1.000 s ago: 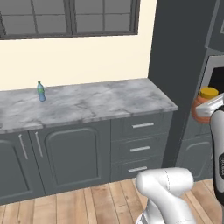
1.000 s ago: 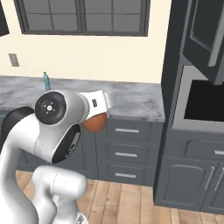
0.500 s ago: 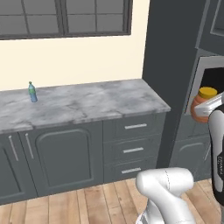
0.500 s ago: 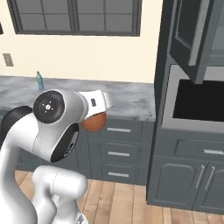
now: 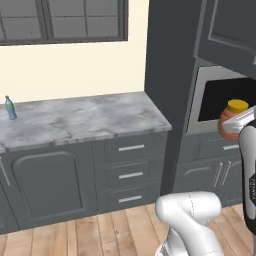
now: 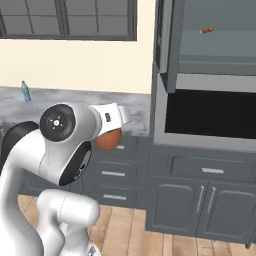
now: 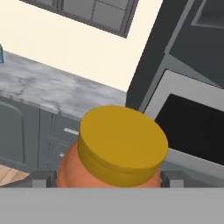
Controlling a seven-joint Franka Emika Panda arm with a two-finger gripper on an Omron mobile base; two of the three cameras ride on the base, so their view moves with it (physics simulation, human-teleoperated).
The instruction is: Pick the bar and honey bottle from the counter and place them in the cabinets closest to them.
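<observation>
Beside the counter (image 5: 80, 120), the raised tool (image 7: 107, 181) clamps the honey bottle (image 7: 116, 148).

No text, brand, number or sign could be read anywhere in the three views. The blue bottle (image 5: 10, 108) on the counter (image 5: 85, 120) carried a label too small to make out, and the honey bottle (image 7: 118, 153) showed only a plain yellow cap and a bare orange-brown body. A faint dark mark on the arm (image 5: 251, 187) at the right edge of the left base view stayed too blurred to read.
</observation>
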